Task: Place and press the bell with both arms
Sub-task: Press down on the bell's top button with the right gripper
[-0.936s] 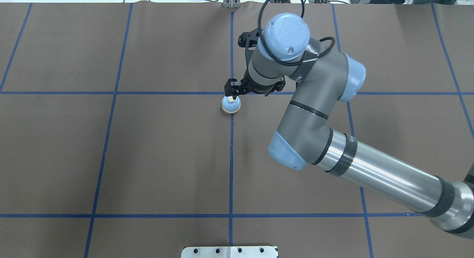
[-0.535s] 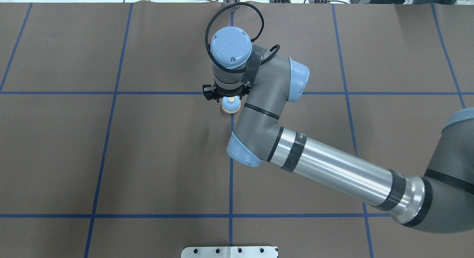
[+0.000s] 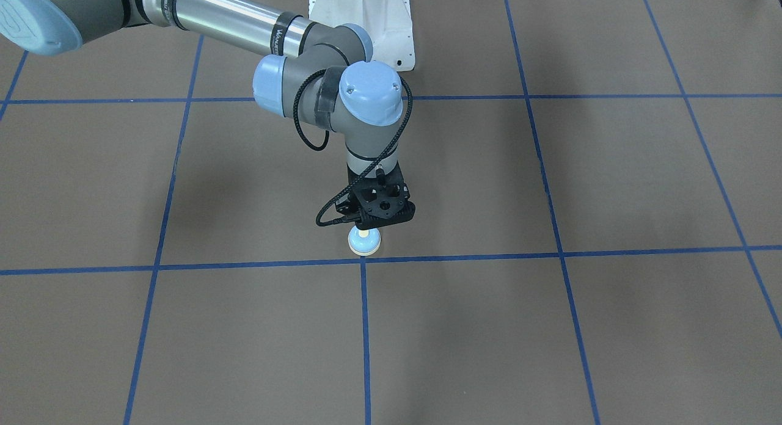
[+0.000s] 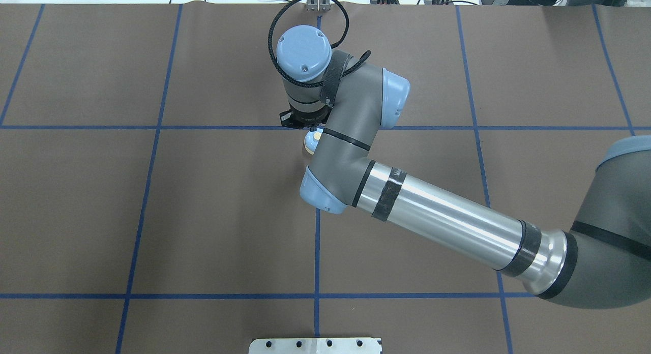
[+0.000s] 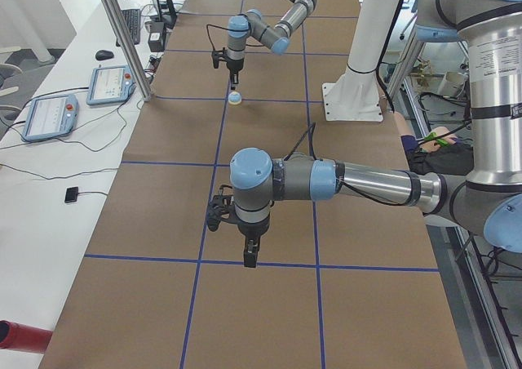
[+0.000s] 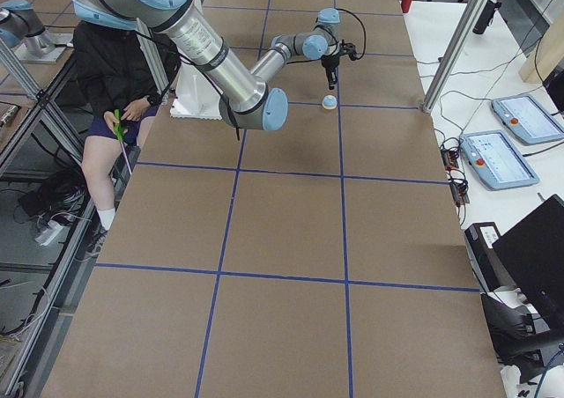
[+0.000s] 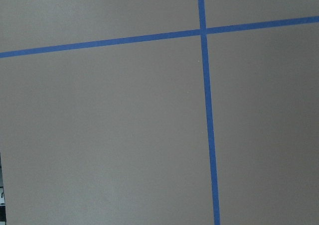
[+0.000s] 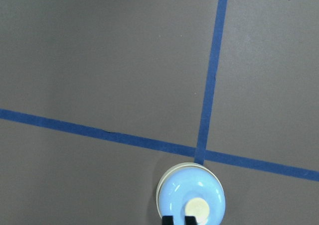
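The glossy light-blue domed bell [image 8: 192,197] with its cream button sits on the matte brown mat [image 3: 580,168], at a crossing of blue tape lines [image 8: 208,85]. The right arm [image 4: 437,219] reaches in with its wrist vertical. The right gripper [image 8: 179,220] hangs just above the bell, fingertips nearly together, holding nothing. The left gripper [image 5: 250,259] points down, well apart from the bell; I cannot tell how wide it stands.

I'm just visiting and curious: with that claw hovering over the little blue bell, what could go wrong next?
The right gripper hangs over the bell, seemingly off-centre from its button; a push might glance off sideways. Nothing holds the bell on the mat, so it could slide or tip.
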Robot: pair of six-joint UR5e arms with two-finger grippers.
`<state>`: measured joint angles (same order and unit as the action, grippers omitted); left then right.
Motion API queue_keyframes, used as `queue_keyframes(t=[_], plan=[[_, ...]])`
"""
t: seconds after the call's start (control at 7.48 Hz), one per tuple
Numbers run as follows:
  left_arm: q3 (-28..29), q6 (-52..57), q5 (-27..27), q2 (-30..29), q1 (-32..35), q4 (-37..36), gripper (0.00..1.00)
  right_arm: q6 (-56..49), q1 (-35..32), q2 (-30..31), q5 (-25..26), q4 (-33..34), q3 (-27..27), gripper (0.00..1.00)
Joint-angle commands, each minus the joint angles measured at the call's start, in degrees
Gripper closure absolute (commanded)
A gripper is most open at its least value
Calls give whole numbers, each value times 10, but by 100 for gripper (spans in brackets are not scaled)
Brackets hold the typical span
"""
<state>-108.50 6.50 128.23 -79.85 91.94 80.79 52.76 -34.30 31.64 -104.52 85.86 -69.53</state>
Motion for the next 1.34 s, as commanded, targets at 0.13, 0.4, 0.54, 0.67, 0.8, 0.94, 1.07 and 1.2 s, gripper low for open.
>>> queue_keyframes(t=[0.13, 0.4, 0.54, 0.67, 0.8, 0.94, 1.07, 1.2], plan=[[-1, -1, 0, 0, 0, 1, 0, -15, -6, -2, -11, -1, 24, 100], [-2, -1, 0, 0, 0, 1, 0, -15, -6, -3, -16, -2, 29, 100], [-1, -1, 0, 0, 0, 1, 0, -15, -5, -3, -18, -5, 29, 100], [-1, -1, 0, 0, 0, 1, 0, -15, -5, -3, -20, -10, 30, 100], [-1, -1, 0, 0, 0, 1, 0, -14, -4, -2, -26, -26, 38, 100], [-1, 0, 0, 0, 0, 1, 0, -14, -3, -2, -26, -31, 41, 100], [0, -1, 0, 0, 0, 1, 0, -14, -2, -2, -26, -31, 42, 100], [0, -1, 0, 0, 0, 1, 0, -15, 0, 0, -26, -31, 42, 100]])
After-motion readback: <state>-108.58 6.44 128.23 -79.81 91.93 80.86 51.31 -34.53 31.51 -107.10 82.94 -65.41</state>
